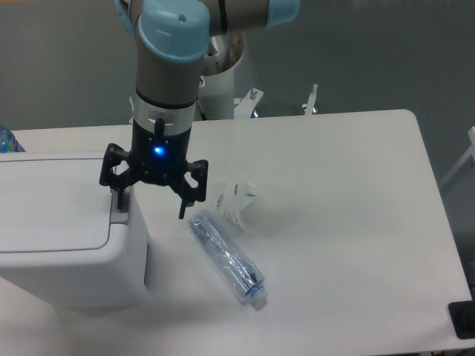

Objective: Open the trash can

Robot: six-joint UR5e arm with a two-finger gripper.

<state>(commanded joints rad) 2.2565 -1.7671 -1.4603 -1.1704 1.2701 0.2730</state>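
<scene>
The trash can [63,237], a large boxy white bin with rounded corners and a flat white lid [52,204], fills the view's 9 o'clock side and runs off the left edge; it stands on the white table [349,222] with its lid lying flat and shut. At the lid's 3 o'clock edge sits a narrow grey push tab [119,210]. The gripper [150,202] hangs from the arm [169,67], which comes down from 12 o'clock, grey with pale blue joint caps, and a small blue light glows on the black gripper body. Its two fingers are spread wide apart: one finger [117,196] points down at the grey tab and looks to be at or just above it, though contact cannot be told from this angle; the other finger [182,206] hangs off the can's right side over bare table. Toward 5 o'clock from the gripper lies a crushed clear plastic bottle [226,256], on its side, slanting from upper left to lower right, its neck end toward 5 o'clock. Just beside the bottle's upper end, toward 1 o'clock from it, rests a crumpled white wrapper [237,200] with a little green print. At the far 9 o'clock edge, behind the can, a bit of a blue-tinted bottle [6,139] shows.
</scene>
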